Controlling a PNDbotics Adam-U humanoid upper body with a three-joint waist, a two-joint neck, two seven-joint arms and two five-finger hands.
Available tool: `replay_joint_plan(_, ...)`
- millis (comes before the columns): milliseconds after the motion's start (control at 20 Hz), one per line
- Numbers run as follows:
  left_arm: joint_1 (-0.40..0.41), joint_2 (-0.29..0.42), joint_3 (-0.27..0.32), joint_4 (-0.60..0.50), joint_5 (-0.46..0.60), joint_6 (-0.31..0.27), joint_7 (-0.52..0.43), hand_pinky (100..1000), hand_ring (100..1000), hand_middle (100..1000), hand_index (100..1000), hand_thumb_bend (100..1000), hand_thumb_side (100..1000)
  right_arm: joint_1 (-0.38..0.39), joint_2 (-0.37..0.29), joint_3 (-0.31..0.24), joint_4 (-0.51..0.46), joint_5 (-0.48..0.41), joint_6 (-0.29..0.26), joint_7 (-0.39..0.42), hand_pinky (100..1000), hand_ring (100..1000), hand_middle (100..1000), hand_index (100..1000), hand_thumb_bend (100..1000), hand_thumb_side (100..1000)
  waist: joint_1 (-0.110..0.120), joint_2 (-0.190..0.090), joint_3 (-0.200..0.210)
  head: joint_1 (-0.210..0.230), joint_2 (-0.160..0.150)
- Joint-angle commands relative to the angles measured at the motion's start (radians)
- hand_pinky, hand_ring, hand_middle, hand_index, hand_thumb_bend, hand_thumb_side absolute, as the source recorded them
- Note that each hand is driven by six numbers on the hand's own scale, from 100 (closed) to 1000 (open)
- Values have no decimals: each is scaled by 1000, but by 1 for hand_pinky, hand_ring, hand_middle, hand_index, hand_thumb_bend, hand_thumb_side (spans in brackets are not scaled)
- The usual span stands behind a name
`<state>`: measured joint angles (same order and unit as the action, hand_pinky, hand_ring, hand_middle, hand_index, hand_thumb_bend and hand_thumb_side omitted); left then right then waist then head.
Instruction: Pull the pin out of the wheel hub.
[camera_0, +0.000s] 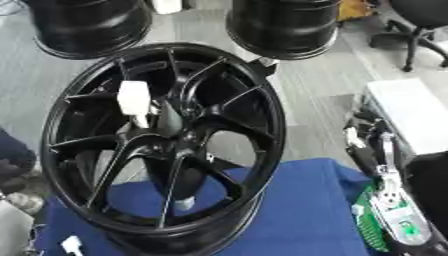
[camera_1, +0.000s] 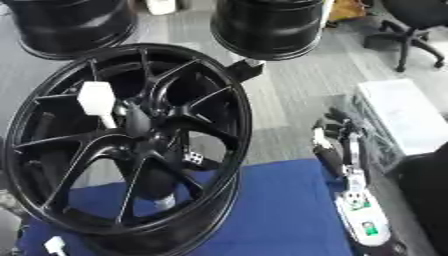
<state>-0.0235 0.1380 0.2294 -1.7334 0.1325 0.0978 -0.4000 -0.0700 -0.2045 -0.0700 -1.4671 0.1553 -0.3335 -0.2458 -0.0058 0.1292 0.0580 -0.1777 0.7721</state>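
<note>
A black spoked wheel hub (camera_0: 262, 100) lies face up on the blue-covered table (camera_0: 306, 215). A white pin (camera_0: 134, 100) with a blocky head sticks out of the hub just left of its centre, with its thin shaft pointing down into the hub. My right hand (camera_1: 337, 137) hangs apart from the wheel at the right, beyond the table's edge, with its dark fingers relaxed and pointing up and nothing in them. Its forearm (camera_1: 360, 210) runs down to the lower right corner. My left hand shows in neither view.
Two more black wheels (camera_0: 87, 25) (camera_0: 284, 25) stand on the grey floor behind. A white box (camera_0: 411, 115) is at the right, and an office chair (camera_0: 420, 25) at the back right. A small white object (camera_0: 72, 245) lies at the table's lower left.
</note>
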Motion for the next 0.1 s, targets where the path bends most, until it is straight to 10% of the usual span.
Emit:
replay_joint_plan(50,-10,5,-2,-24,6,-2,-4,763,790,653,734,367,723,-2,-7,27,-40,-29,-6,37,704,693,742,856,100,502,1,-6,2,18,-2)
replay_joint_plan(100,-10,5,-3,-25,6,-3,-5,762,790,653,734,366,724,0,-8,32,-42,-35,-7,39,703,692,742,855,100,501,1,-4,2,26,-2)
